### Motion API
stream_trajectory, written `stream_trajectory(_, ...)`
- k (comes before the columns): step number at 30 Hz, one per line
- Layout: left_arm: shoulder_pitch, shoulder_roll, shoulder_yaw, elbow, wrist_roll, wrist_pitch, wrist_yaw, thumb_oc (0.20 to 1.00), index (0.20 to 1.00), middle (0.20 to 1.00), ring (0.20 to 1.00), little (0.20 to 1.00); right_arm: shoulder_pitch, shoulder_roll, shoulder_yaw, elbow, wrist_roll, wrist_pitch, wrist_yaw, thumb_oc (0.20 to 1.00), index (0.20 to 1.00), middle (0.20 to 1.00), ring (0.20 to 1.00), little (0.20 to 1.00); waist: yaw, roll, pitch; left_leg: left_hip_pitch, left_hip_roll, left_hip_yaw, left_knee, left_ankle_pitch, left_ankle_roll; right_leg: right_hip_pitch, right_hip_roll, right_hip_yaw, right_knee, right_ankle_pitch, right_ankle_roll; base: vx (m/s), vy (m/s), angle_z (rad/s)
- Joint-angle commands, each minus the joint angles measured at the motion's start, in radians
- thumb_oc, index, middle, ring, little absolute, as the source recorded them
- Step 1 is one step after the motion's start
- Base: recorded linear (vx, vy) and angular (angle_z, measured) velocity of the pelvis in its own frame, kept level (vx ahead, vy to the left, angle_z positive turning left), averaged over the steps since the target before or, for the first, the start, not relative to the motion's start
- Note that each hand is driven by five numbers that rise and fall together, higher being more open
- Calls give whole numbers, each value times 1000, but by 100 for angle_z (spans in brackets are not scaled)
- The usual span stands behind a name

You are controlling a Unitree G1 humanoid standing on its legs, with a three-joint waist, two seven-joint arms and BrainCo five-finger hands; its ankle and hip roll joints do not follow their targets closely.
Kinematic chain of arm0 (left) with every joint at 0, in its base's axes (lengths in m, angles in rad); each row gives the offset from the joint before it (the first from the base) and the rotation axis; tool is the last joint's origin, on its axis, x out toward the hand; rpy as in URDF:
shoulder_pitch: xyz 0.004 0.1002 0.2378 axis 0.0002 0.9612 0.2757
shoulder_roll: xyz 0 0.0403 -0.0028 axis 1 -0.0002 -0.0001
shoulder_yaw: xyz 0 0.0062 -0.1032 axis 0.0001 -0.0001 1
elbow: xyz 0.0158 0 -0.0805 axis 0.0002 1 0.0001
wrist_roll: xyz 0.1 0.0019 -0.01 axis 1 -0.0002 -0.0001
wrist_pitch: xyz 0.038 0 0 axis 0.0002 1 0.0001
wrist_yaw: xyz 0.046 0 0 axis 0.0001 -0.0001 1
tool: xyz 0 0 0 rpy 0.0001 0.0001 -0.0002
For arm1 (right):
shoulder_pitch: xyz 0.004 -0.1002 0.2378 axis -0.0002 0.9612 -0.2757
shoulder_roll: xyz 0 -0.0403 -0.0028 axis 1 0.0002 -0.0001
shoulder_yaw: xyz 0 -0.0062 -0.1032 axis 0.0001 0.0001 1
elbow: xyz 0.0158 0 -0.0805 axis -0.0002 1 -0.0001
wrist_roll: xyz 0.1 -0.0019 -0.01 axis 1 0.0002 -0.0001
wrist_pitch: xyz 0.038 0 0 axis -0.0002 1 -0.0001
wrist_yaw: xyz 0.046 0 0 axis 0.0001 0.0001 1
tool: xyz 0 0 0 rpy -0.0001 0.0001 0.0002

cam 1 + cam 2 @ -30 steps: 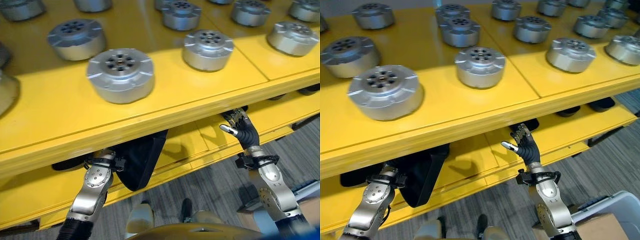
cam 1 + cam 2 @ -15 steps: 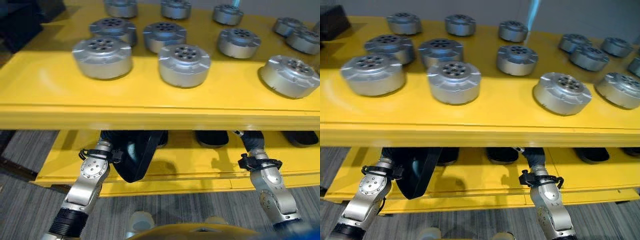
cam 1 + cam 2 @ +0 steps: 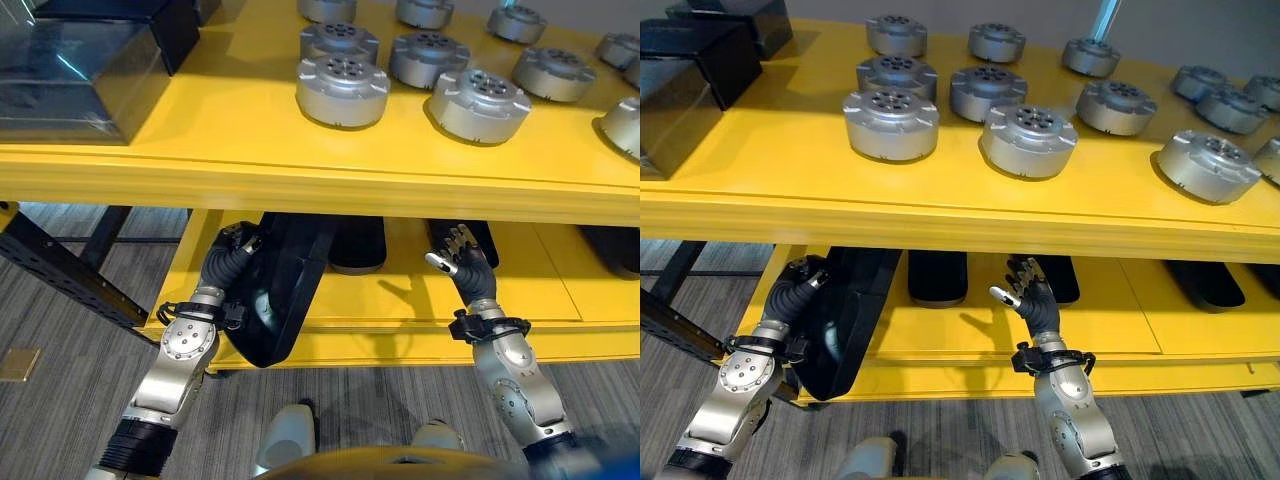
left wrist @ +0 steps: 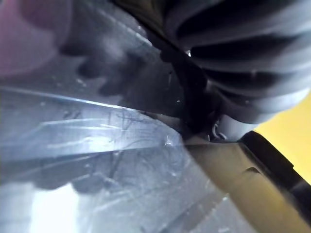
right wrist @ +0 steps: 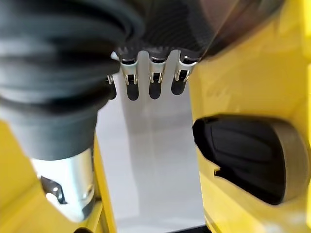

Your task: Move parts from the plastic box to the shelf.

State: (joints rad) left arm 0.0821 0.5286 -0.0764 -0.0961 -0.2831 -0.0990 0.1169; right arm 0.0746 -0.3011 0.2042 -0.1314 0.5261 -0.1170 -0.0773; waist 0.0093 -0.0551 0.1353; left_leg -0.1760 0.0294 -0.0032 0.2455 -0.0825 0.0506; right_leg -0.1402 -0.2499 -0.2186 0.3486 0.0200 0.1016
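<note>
Several round silver parts (image 3: 342,88) stand on the yellow top shelf (image 3: 200,170). A black plastic box (image 3: 285,290) hangs tilted on edge below that shelf, in front of the lower yellow shelf (image 3: 400,305). My left hand (image 3: 236,248) has its fingers curled over the box's upper rim; the box's scratched wall (image 4: 97,145) lies close against it in the left wrist view. My right hand (image 3: 460,262) is held up open under the top shelf's front edge, its fingers (image 5: 153,82) straight and holding nothing.
Dark boxes (image 3: 70,80) sit at the left end of the top shelf. Black open bins (image 3: 358,245) lie on the lower shelf, one (image 5: 248,155) close by my right hand. A black perforated frame beam (image 3: 60,275) runs at lower left above grey carpet.
The camera has swung left, bringing the dark boxes on the top shelf into view. My right hand shows again below the shelf edge. The left hand still holds the box.
</note>
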Motion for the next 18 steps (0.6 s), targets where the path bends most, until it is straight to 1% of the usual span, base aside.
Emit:
stream_trajectory(1,-9,-40,37,-115,2,-59,0,200,200,200,200,200,-82,-84,-19,-35,34,-50,27,1000,1000,1000,1000,1000,-24,37,-20,215,-48,19,-244,27,0,35,197,1,-102,-79,-30,78,35,-39)
stream_trajectory(2,-8,-40,38,-115,2,-59,0,200,200,200,200,200,-82,-84,-18,-34,34,-50,27,1000,1000,1000,1000,1000,-23,38,-20,218,-45,20,-245,27,-1,39,201,2,-109,-77,-32,68,-51,-48)
stream_trajectory(3,0,-45,43,-116,-2,-63,5,200,200,200,200,200,-82,-86,-15,-40,31,-52,27,1000,1000,1000,1000,1000,-22,29,-21,214,-50,26,-238,24,-6,53,218,20,-169,-72,-39,125,-119,-29)
stream_trajectory(4,7,-60,39,-103,3,-64,1,200,200,200,200,200,-63,-86,-17,-41,26,-52,25,1000,1000,1000,1000,1000,-28,17,-35,212,-59,21,-242,26,-14,101,230,86,-258,-55,-42,122,-116,-22)
stream_trajectory(5,7,-60,39,-102,3,-65,2,200,200,200,200,200,-64,-87,-17,-40,26,-52,25,1000,1000,1000,1000,1000,-24,19,-35,213,-58,24,-242,24,-15,104,232,89,-262,-52,-43,148,-130,-19)
stream_trajectory(6,17,-69,47,-107,-5,-70,-3,200,200,200,200,200,-58,-93,-28,-49,31,-53,28,1000,1000,1000,1000,1000,-18,17,-38,216,-54,32,-242,22,-21,120,226,75,-298,-42,-39,54,-48,-19)
stream_trajectory(8,26,-73,46,-106,-2,-68,-9,200,200,200,200,200,-47,-98,-36,-53,25,-49,33,1000,1000,1000,1000,1000,-17,18,-42,219,-52,39,-238,19,-23,139,226,71,-320,-34,-39,94,-109,-20)
stream_trajectory(9,28,-74,42,-104,-11,-69,-17,200,200,200,200,200,-21,-108,-50,-58,32,-49,38,1000,1000,1000,1000,1000,-21,11,-27,180,-53,46,-146,9,-49,156,223,70,-338,-35,-51,88,-139,-4)
stream_trajectory(10,27,-74,42,-103,-11,-69,-17,200,200,200,200,200,-21,-108,-51,-58,32,-48,38,1000,1000,1000,1000,1000,-23,11,-27,175,-52,44,-136,5,-49,156,223,68,-338,-35,-51,19,-135,4)
stream_trajectory(11,22,-76,37,-100,-16,-71,-16,200,200,200,200,200,-11,-115,-57,-62,37,-49,40,1000,1000,1000,1000,1000,-24,7,-12,142,-56,45,-68,13,-64,158,217,59,-332,-37,-57,-56,-51,9)
stream_trajectory(12,10,-78,31,-96,-23,-72,-11,200,200,200,200,200,-8,-124,-61,-66,40,-52,41,1000,1000,1000,1000,1000,-25,0,6,104,-52,58,-3,38,-87,164,206,51,-328,-38,-62,-63,-63,31)
stream_trajectory(13,3,-82,27,-94,-33,-77,-9,200,200,200,200,200,-1,-140,-71,-68,37,-52,43,1000,1000,1000,1000,1000,-27,-3,21,60,-41,47,72,65,-113,164,200,36,-323,-43,-72,2,11,42)
stream_trajectory(14,12,-84,35,-100,-32,-75,-8,200,200,200,200,200,11,-141,-81,-70,32,-53,39,1000,1000,1000,1000,1000,-37,-10,13,57,36,42,44,78,-115,162,186,37,-319,-50,-67,50,59,49)
stream_trajectory(15,17,-83,37,-104,-32,-75,-9,200,200,200,200,200,18,-144,-88,-72,31,-53,37,1000,1000,1000,1000,1000,-39,-14,11,62,67,48,30,81,-111,164,176,36,-316,-53,-64,84,147,11)
stream_trajectory(16,23,-83,42,-110,-29,-74,-4,200,200,200,200,200,25,-146,-96,-71,27,-56,33,1000,1000,1000,1000,1000,-42,-20,6,75,142,47,-19,104,-112,159,156,36,-311,-56,-55,92,161,-18)
stream_trajectory(17,30,-83,43,-114,-29,-76,-2,200,200,200,200,200,31,-148,-103,-71,27,-58,28,1000,1000,1000,1000,1000,-48,-17,-2,100,198,50,-81,139,-118,157,148,38,-304,-67,-48,78,124,-25)
stream_trajectory(18,32,-83,43,-115,-29,-76,-2,200,200,200,200,200,33,-149,-103,-71,26,-58,28,1000,1000,1000,1000,1000,-47,-16,-2,110,200,52,-97,146,-120,157,150,39,-302,-70,-50,116,236,-16)
